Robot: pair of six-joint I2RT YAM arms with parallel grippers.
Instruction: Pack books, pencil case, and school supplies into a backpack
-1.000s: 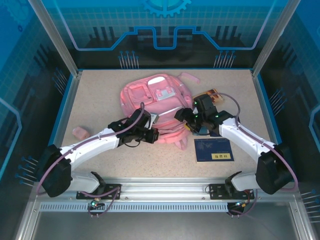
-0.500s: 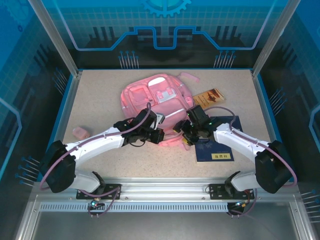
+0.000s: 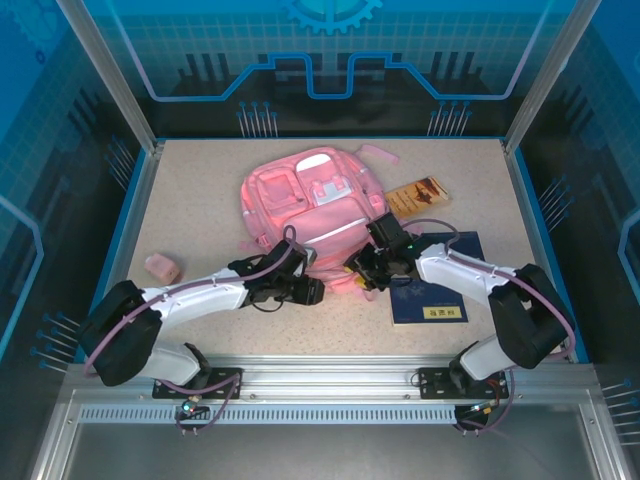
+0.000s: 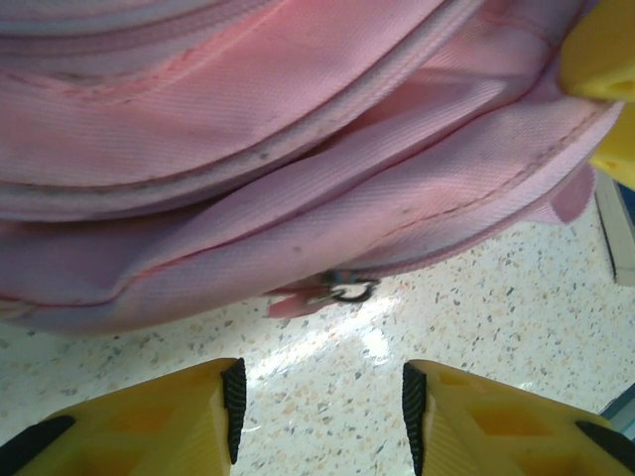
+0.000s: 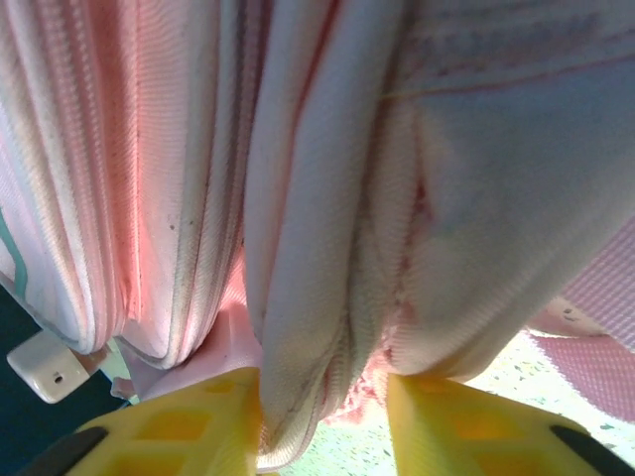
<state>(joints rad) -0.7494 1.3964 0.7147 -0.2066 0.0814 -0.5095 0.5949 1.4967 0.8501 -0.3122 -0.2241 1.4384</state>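
Note:
The pink backpack [image 3: 310, 195] lies flat in the middle of the table. My left gripper [image 3: 318, 291] sits at its near edge, open, with bare table between its fingers [image 4: 198, 412]. The backpack's zipper pull [image 4: 342, 291] lies just ahead of them, untouched. My right gripper [image 3: 362, 272] is at the near right corner, part open and closing on a fold of backpack fabric [image 5: 317, 297] that lies between its jaws. A navy book with a yellow label [image 3: 428, 299] lies under the right arm. A tan-orange book [image 3: 418, 193] rests to the right of the backpack.
A small pink object [image 3: 162, 266] sits alone near the left edge of the table. The table has a raised blue rim [image 3: 128, 215], with frame posts at its corners. My right gripper's yellow finger [image 4: 600, 59] shows close to the left gripper.
My left gripper has let go, opened and drawn back toward the near edge. My right gripper has moved left to the backpack's near corner and is closing on its fabric. The backpack has settled flatter.

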